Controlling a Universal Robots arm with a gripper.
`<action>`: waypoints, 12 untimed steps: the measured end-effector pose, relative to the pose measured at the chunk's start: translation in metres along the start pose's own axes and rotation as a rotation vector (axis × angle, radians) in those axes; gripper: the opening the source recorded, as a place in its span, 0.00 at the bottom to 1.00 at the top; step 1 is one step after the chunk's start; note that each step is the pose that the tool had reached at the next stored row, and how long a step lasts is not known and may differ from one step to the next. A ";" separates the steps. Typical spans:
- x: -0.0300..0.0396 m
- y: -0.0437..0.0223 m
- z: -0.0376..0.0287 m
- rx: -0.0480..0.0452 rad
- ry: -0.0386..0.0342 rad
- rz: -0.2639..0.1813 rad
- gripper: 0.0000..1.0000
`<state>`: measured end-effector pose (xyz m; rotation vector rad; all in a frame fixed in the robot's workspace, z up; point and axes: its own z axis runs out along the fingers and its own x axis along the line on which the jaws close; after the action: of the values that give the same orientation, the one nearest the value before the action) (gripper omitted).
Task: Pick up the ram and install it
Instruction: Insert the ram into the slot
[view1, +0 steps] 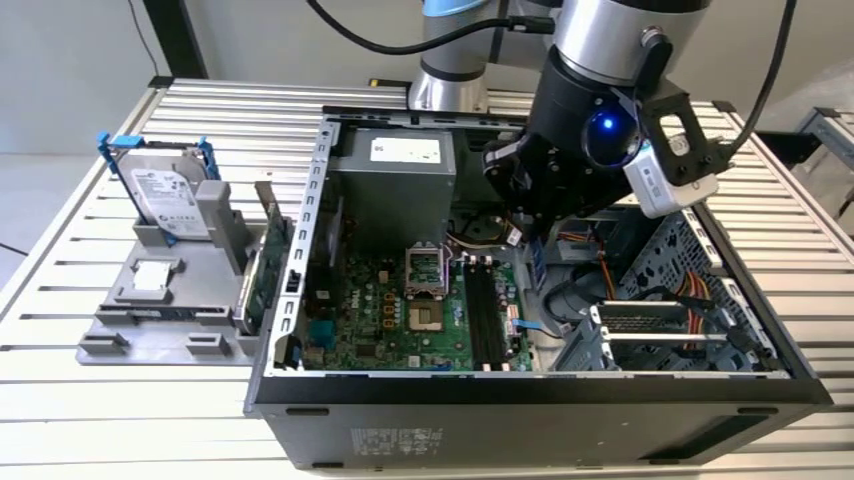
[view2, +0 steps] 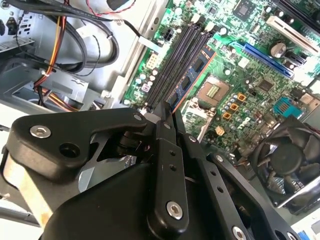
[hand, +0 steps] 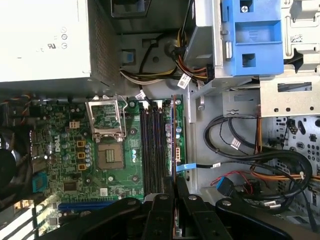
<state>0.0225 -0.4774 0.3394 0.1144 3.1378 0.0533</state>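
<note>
The ram (hand: 173, 131) is a thin blue stick, seen edge-on in the first wrist view and with its chips showing in the second wrist view (view2: 199, 69). My gripper (hand: 175, 197) is shut on the middle of it, the black fingers (view2: 168, 150) pressed together around the board. The stick runs parallel to the black memory slots (hand: 151, 145) on the motherboard (view1: 400, 310) and hangs well above them. It does not touch a slot. In the exterior view the gripper (view1: 527, 235) reaches down into the open computer case (view1: 534, 400) near its back.
A grey power supply (view1: 394, 175) fills the case's back corner, and a processor socket (hand: 107, 131) lies beside the slots. Cables (hand: 260, 170) and a drive cage (view1: 667, 330) crowd the exterior view's right. Outside the case, a grey stand (view1: 174, 300) carries a hard drive (view1: 167, 195) and a green card (view1: 274, 250).
</note>
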 end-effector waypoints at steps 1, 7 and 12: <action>0.0000 0.0000 0.0007 -0.0001 0.0001 -0.005 0.00; 0.0000 -0.0002 0.0068 -0.0001 0.0007 -0.020 0.00; -0.0001 -0.0004 0.0133 0.0000 0.0007 -0.021 0.00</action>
<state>0.0226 -0.4774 0.3261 0.0819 3.1392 0.0533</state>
